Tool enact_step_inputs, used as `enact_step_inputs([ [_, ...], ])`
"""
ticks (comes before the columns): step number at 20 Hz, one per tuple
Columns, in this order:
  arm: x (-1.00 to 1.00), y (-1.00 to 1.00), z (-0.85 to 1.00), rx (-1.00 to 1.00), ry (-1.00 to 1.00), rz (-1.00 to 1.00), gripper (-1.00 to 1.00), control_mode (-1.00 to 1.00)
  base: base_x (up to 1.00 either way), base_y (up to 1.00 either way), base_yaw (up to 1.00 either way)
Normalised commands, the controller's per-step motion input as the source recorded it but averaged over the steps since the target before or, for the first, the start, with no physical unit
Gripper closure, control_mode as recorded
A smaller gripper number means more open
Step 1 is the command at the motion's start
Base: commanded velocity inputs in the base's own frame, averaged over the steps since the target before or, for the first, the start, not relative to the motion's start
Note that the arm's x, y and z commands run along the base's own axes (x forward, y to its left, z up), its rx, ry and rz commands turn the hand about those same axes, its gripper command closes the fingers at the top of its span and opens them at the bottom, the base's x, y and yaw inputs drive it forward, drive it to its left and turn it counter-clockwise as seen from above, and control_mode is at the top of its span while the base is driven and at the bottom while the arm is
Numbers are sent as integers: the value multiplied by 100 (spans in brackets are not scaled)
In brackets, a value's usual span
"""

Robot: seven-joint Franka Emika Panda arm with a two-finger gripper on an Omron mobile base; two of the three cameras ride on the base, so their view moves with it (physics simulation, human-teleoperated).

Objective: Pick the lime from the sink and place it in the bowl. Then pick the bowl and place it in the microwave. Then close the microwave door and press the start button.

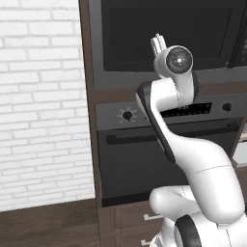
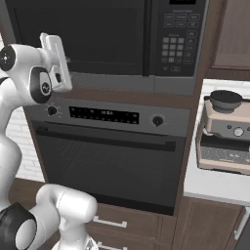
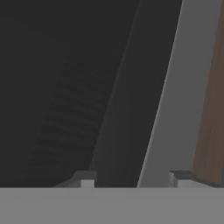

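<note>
A: Black microwave door (image 2: 78,39) looks shut already, and your gripper (image 3: 131,179), half-open and holding nothing, is in front of its glass.

B: Then the risk?

A: You slide off the start button on the right panel.

microwave door (image 2: 80,36): dark glass, slightly glossy, matt grey frame, directly ahead of the gripper (image 3: 131,178). cabinetry (image 3: 210,113) beside it: brown wood grain, matt. oven (image 2: 110,156) below: brushed grey metal panel, dark glass. arm (image 1: 202,164): smooth glossy white plastic.
</note>
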Motion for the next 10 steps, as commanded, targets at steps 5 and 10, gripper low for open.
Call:
enact_step_inputs([
  [5,28,0,-21,1,1,7,-100,-100,0,0,0],
  [10,-33,-49,0,7,-4,3,-100,-100,0,0,0],
])
